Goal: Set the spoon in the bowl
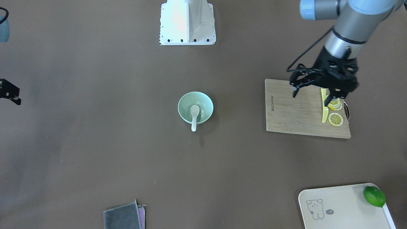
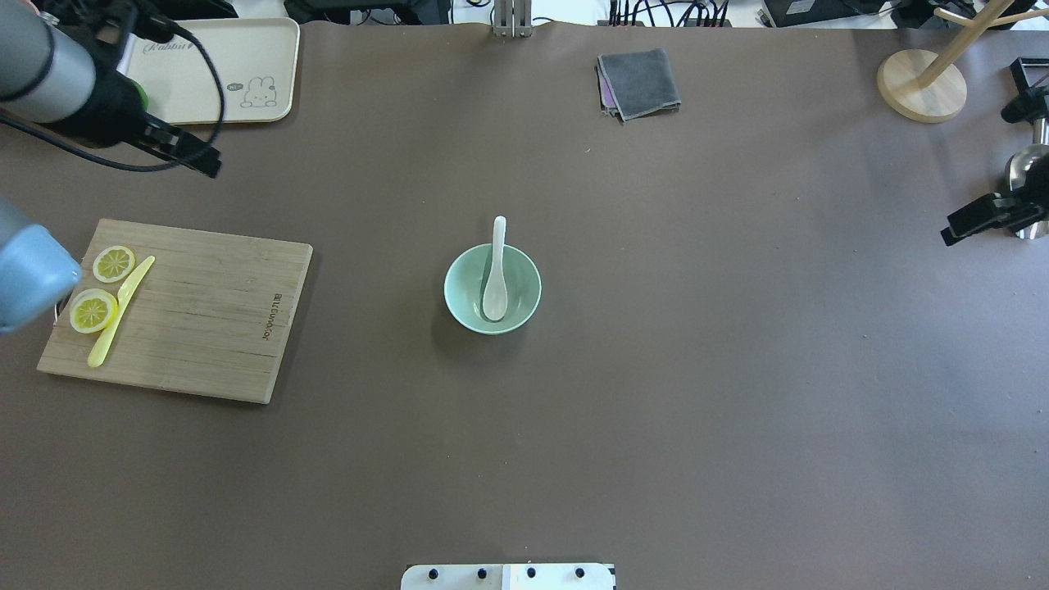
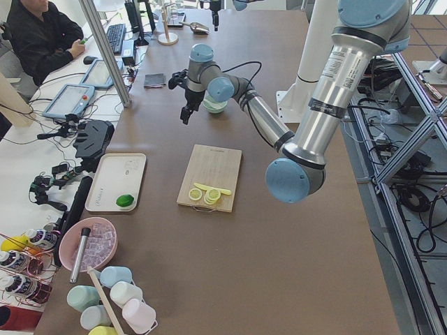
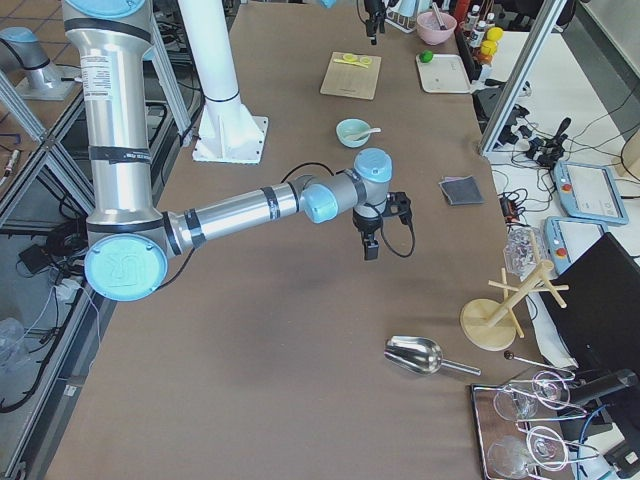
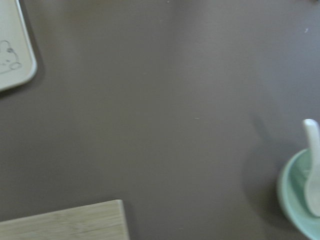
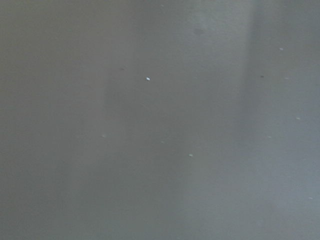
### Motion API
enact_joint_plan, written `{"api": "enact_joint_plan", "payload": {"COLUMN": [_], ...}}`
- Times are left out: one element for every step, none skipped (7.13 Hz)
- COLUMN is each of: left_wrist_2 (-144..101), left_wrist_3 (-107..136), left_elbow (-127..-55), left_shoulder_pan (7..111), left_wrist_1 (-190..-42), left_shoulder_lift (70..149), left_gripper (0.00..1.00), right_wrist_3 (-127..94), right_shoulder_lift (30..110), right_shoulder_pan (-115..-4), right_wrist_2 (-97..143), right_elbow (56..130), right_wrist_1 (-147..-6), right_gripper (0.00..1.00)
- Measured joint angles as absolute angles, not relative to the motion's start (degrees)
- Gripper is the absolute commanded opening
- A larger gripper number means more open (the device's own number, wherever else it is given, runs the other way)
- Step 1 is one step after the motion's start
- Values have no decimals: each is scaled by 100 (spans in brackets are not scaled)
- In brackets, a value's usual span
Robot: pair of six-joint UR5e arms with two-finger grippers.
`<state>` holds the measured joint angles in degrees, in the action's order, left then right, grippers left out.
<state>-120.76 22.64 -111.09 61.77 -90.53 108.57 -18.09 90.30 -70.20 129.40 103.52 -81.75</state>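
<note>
The pale mint-green bowl (image 1: 206,106) stands at the table's middle, also in the overhead view (image 2: 465,288) and at the left wrist view's right edge (image 5: 295,202). The white spoon (image 1: 194,115) lies in it, scoop down inside, handle resting on the rim and sticking out (image 2: 497,279) (image 5: 312,165). My left gripper (image 1: 313,95) hangs open and empty above the cutting board, well away from the bowl (image 2: 192,156). My right gripper (image 2: 979,221) is far off at the table's other end (image 1: 9,95); I cannot tell how its jaws stand.
A wooden cutting board (image 1: 295,111) (image 2: 205,319) bears a yellow plastic knife (image 1: 324,114) and lemon slices (image 1: 335,119). A cream tray (image 1: 343,206) holds a lime (image 1: 374,196). A grey cloth (image 2: 639,82), a wooden stand (image 2: 918,86) and a metal scoop (image 2: 1028,164) sit at the far edge.
</note>
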Motion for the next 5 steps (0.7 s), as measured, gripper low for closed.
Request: {"api": "enact_joint_plan", "payload": {"left_wrist_2": [-12533, -12863, -13024, -13064, -13045], "left_wrist_3": [1473, 898, 580, 450, 395], "left_elbow": [-10955, -10840, -10668, -10458, -10186], "left_shoulder_pan": [6911, 7565, 8096, 8391, 8559], "left_wrist_1": [-9097, -9218, -9390, -9493, -9547], "left_shoulder_lift": [10484, 10119, 9874, 9724, 9563], "left_gripper": [98, 98, 98, 98, 98], "right_wrist_3": [-1367, -948, -626, -440, -315], "right_shoulder_lift": [9302, 9533, 9661, 9710, 9718], "right_shoulder_pan": [-7481, -7989, -8438, -8725, -8876], "right_wrist_2": [12986, 13088, 13277, 13420, 13452], "right_elbow": [10218, 10068, 9841, 9650, 9583], "right_wrist_1": [-8180, -8188, -8193, -8208, -8305], "right_gripper": [100, 100, 100, 100, 100]}}
